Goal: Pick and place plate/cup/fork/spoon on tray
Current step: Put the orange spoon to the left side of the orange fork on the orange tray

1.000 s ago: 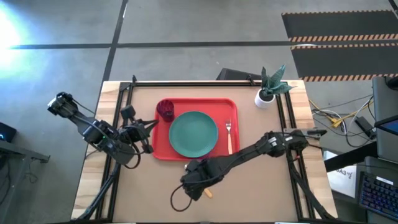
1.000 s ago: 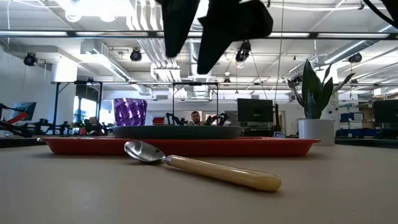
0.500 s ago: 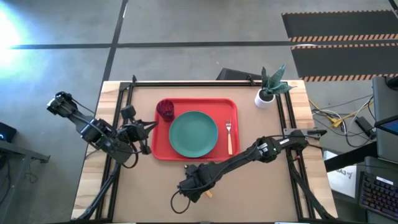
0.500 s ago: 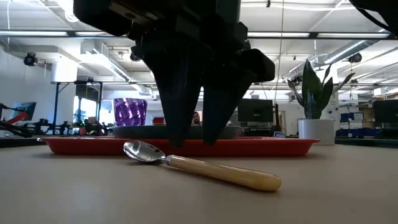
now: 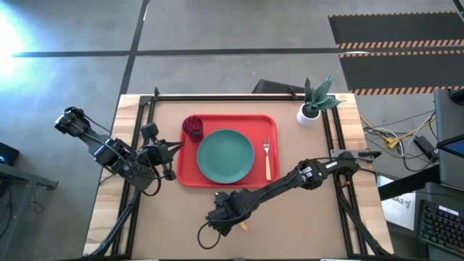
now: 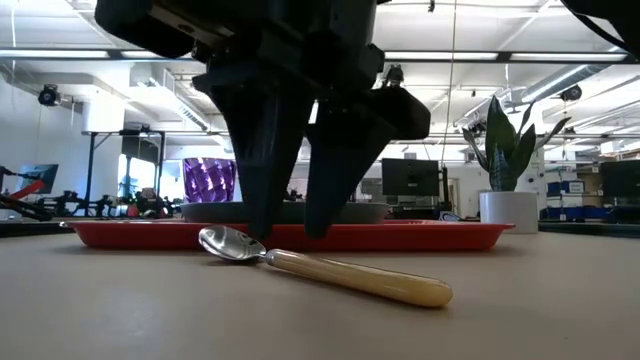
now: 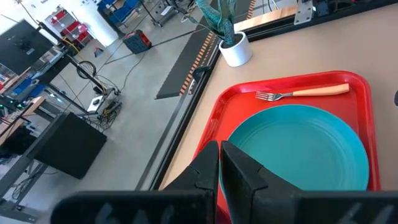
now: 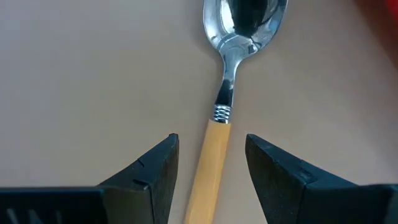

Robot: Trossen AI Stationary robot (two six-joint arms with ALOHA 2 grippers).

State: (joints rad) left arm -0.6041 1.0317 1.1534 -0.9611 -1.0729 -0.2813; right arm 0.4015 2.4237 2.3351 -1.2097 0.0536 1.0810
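The spoon (image 8: 214,155), silver bowl and light wooden handle, lies flat on the table in front of the red tray (image 5: 270,125). My right gripper (image 8: 212,138) is open and points down over it, one finger on each side of the handle's upper end, just behind the neck, with gaps on both sides. In the high view the gripper (image 5: 221,215) hides all but the handle's end (image 5: 243,226). The teal plate (image 5: 225,156), purple cup (image 5: 192,128) and fork (image 5: 267,159) rest on the tray. My left gripper (image 5: 176,143) waits shut by the tray's left edge.
A small white pot with a green plant (image 5: 312,109) stands at the table's far right corner. Black frame rails run along the table's left, right and far sides. Bare tabletop lies around the spoon (image 6: 330,272), between the tray (image 6: 430,235) and the near edge.
My right gripper has come down from well above the table until its open fingers stand on either side of the spoon's handle, close to the tabletop. It has shifted only a little sideways. The spoon has not moved.
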